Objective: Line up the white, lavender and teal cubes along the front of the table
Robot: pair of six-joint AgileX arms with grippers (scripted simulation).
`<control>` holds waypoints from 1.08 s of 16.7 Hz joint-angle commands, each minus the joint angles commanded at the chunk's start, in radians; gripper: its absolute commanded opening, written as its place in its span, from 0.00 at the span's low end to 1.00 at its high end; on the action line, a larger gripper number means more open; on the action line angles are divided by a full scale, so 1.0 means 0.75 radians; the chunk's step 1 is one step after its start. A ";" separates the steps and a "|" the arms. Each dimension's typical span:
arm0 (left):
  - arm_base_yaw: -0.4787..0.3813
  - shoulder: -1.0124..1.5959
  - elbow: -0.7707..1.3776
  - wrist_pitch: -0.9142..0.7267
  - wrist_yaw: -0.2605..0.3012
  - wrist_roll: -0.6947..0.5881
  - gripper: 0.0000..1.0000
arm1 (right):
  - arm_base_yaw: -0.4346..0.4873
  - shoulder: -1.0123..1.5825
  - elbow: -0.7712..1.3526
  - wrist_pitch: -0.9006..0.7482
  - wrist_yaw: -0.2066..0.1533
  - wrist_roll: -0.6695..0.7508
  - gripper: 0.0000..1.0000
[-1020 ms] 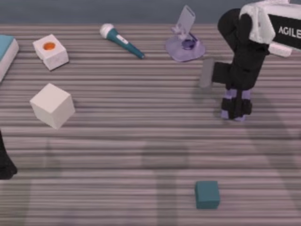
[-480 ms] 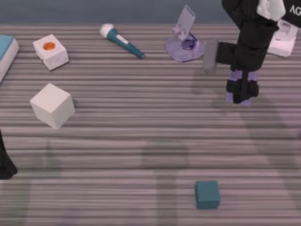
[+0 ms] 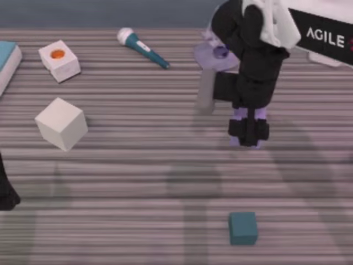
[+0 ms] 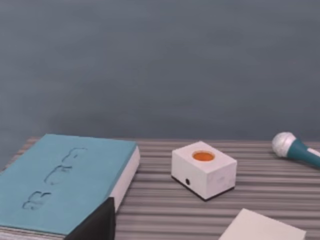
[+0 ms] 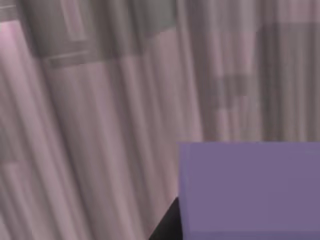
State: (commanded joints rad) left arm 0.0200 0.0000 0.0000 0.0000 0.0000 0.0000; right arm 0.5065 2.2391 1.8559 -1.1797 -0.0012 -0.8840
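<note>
My right gripper (image 3: 249,131) hangs over the table's middle right, shut on the lavender cube (image 3: 238,114), whose purple edges show between the black fingers. In the right wrist view that lavender cube (image 5: 250,190) fills the lower corner, above the striped table (image 5: 100,150). The teal cube (image 3: 243,228) sits near the front edge, below the gripper and apart from it. At the left rests the white cube (image 3: 61,122), tilted, its corner (image 4: 262,227) also showing in the left wrist view. My left gripper (image 3: 6,197) stays parked at the left edge, open and holding nothing.
A small white block with an orange dot (image 3: 59,59) stands at the back left, beside a blue book (image 3: 6,61). A teal and white microphone (image 3: 142,47) lies at the back. A clear phone stand (image 3: 216,55) is partly hidden behind my right arm.
My right arm has swung left and toward the front with the lavender cube, from the back right to the middle right. The other cubes and my left arm have not moved.
</note>
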 joint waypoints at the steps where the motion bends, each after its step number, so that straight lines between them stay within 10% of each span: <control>1: 0.000 0.000 0.000 0.000 0.000 0.000 1.00 | 0.071 -0.048 -0.068 0.018 -0.001 0.043 0.00; 8: 0.000 0.000 0.000 0.000 0.000 0.000 1.00 | 0.516 -0.339 -0.480 0.131 -0.007 0.293 0.00; 18: 0.000 0.000 0.000 0.000 0.000 0.000 1.00 | 0.534 -0.304 -0.599 0.295 -0.007 0.314 0.00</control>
State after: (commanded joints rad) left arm 0.0200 0.0000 0.0000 0.0000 0.0000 0.0000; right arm 0.9068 2.0113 1.4066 -0.9588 -0.0066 -0.6486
